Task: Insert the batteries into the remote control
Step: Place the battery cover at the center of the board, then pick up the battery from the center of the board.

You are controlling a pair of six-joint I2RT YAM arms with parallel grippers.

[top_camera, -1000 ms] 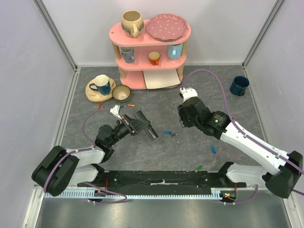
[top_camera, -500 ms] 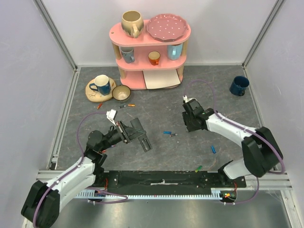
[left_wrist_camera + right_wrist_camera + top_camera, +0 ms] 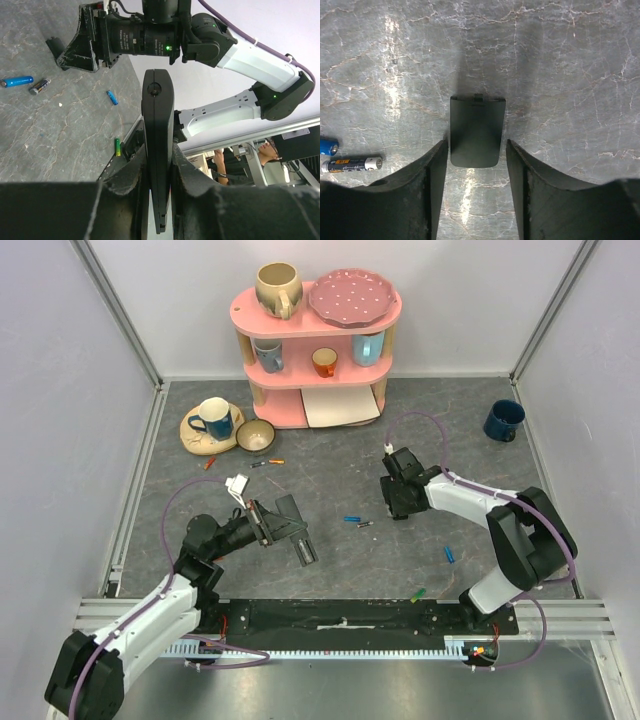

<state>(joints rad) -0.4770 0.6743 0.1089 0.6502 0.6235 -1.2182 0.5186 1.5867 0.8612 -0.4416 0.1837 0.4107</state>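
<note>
My left gripper (image 3: 272, 521) is shut on the remote control (image 3: 297, 532), a slim black bar held edge-on between its fingers (image 3: 158, 165) above the table. My right gripper (image 3: 476, 147) points down at the table, open, with a small dark battery cover (image 3: 477, 131) lying flat between its fingertips, apart from both. In the top view the right gripper (image 3: 400, 502) is right of centre. Batteries lie loose: a blue one (image 3: 351, 519) and a dark one (image 3: 364, 524) between the arms, another blue (image 3: 450, 554), a green one (image 3: 417, 593). The dark battery (image 3: 352, 163) shows left of the right gripper's fingers.
A pink shelf (image 3: 318, 315) with mugs and a plate stands at the back. A blue mug (image 3: 503, 420) is back right; a plate with a mug (image 3: 212, 425) and a bowl (image 3: 256, 436) back left. Small orange batteries (image 3: 272, 462) lie near the bowl.
The right arm has dropped from a raised pose down to the table right of centre. The left arm has drawn the remote back toward the near left.
</note>
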